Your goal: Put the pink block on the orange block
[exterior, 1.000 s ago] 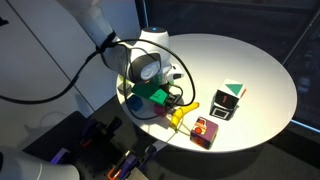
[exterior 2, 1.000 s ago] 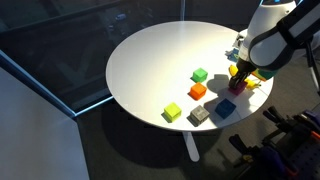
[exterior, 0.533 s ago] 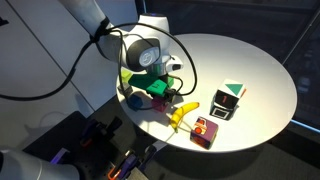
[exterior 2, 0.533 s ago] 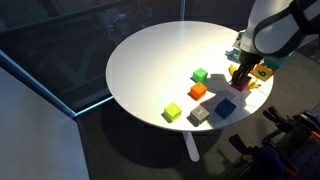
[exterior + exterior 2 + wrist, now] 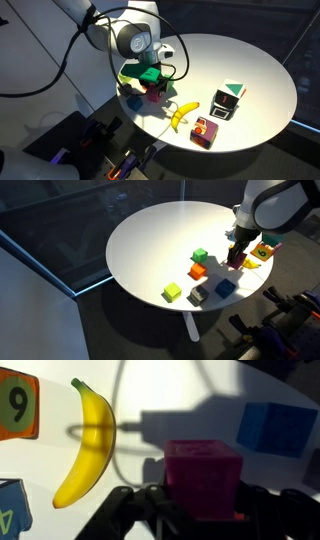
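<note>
The pink block point(image 5: 203, 472) is held between the fingers of the gripper point(image 5: 203, 495), which is closed onto its two sides. In the wrist view the block appears to be lifted clear of the table point(image 5: 150, 240). The orange block point(image 5: 198, 271) is seen on the table, apart from the gripper and just beside a green block point(image 5: 200, 255). A banana point(image 5: 88, 445) and a blue block point(image 5: 277, 428) are seen near the gripper.

The hand point(image 5: 203, 506) has carried the pink block point(image 5: 203, 475) away from the banana point(image 5: 88, 440).
</note>
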Available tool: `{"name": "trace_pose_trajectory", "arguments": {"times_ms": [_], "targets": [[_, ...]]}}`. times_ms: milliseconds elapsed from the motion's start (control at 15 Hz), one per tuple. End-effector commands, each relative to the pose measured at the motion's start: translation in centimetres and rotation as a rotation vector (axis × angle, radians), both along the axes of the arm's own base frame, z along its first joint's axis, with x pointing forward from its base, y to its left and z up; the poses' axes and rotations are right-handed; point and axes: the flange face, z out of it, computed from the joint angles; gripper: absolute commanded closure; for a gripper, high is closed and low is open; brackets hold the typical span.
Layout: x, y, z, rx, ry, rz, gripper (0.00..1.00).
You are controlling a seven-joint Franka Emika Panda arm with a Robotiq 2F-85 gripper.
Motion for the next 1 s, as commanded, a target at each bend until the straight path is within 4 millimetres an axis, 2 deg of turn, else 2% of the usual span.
{"name": "trace_pose_trajectory", "arguments": {"times_ms": [0,333,933], "targets": [[-1.2,1.6,1.3,-0.005,0.006,0.051,0.75],[-2.5,3.6,1.1,0.002,0.012,0.107,0.75],[-0.6,6.5,1.1,0.016,0.002,0.147,0.75]]}}
